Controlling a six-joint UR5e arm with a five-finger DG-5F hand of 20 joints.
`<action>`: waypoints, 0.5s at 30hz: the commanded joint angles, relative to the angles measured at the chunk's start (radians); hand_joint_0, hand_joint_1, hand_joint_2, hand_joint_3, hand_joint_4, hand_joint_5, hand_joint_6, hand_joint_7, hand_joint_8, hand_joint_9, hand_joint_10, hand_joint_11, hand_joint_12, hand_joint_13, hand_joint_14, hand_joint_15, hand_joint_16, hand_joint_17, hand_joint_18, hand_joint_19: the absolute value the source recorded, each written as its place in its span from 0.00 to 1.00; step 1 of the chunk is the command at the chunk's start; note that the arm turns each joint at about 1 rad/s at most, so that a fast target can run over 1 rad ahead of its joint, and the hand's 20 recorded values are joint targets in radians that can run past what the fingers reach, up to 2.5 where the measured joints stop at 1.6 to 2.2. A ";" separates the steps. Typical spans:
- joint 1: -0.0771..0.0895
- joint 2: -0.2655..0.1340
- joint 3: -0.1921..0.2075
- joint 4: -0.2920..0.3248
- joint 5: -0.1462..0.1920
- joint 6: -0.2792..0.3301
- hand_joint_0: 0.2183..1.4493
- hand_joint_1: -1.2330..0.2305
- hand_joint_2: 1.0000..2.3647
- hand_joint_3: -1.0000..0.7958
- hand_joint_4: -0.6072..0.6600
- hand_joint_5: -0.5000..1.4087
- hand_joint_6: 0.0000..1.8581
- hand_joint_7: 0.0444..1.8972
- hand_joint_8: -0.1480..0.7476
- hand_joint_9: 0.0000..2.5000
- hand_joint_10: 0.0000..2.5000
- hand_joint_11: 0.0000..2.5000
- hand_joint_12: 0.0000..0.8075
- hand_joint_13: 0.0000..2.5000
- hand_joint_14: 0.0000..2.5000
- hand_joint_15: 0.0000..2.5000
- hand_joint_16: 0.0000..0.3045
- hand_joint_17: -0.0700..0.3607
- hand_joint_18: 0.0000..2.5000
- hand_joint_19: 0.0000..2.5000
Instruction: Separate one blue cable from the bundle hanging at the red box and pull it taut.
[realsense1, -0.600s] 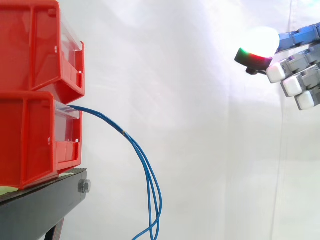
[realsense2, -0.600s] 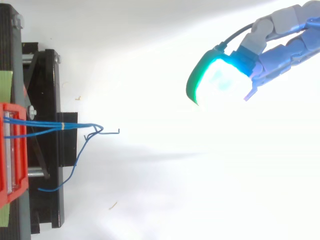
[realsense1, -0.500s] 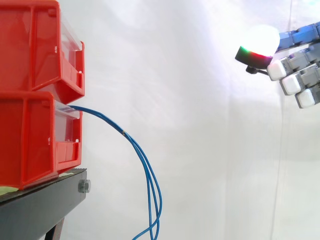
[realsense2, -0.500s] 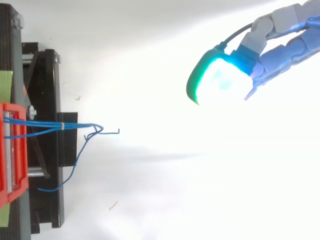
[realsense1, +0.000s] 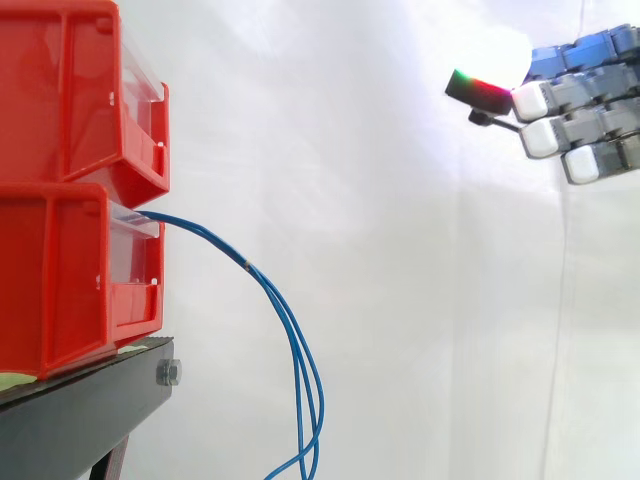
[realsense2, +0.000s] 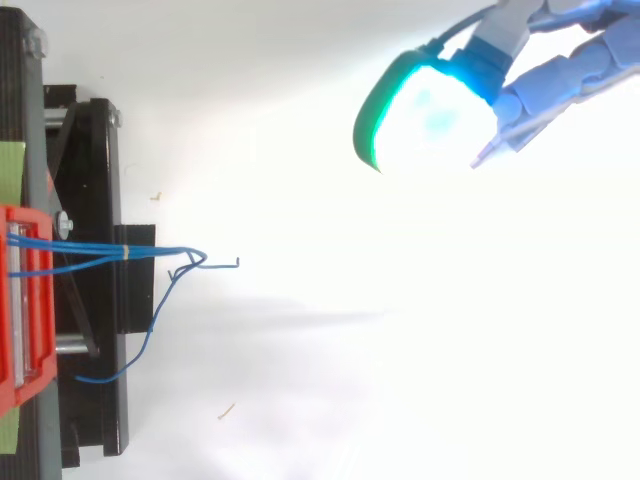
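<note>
A bundle of thin blue cables (realsense1: 291, 333) comes out of the front of the lower red bin (realsense1: 60, 275), arcs down and hangs in a loop below the stand's height. From above, the blue cables (realsense2: 95, 250) run right from the bin, held by a small yellow tie, and end in a bent tip. My hand (realsense1: 590, 105) hovers far to the right and above the cables, well apart from them. Its fingers reach left, relaxed, with glowing pads, and hold nothing. In the top view the hand (realsense2: 560, 75) sits at the upper right.
A second red bin (realsense1: 70, 90) is stacked on the lower one. Both rest on a black stand (realsense1: 85, 410) at the left. A white curtain lies behind, with open space between the bins and my hand.
My hand has risen and shifted a little left toward the bins. The cables hang as before.
</note>
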 joint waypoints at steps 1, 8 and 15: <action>0.008 -0.012 0.000 0.003 0.020 -0.002 0.25 0.45 0.00 0.30 0.64 0.15 0.27 0.40 0.49 0.27 0.00 0.14 0.45 0.27 0.00 0.11 0.16 0.42 0.29 0.15; 0.014 -0.080 0.008 0.032 0.038 -0.006 0.25 0.44 0.00 0.30 0.64 0.15 0.27 0.41 0.50 0.26 0.00 0.15 0.45 0.26 0.00 0.11 0.16 0.42 0.29 0.14; 0.023 -0.146 0.020 0.089 0.041 0.006 0.24 0.36 0.00 0.30 0.64 0.15 0.27 0.42 0.50 0.26 0.00 0.16 0.43 0.28 0.00 0.14 0.16 0.41 0.32 0.20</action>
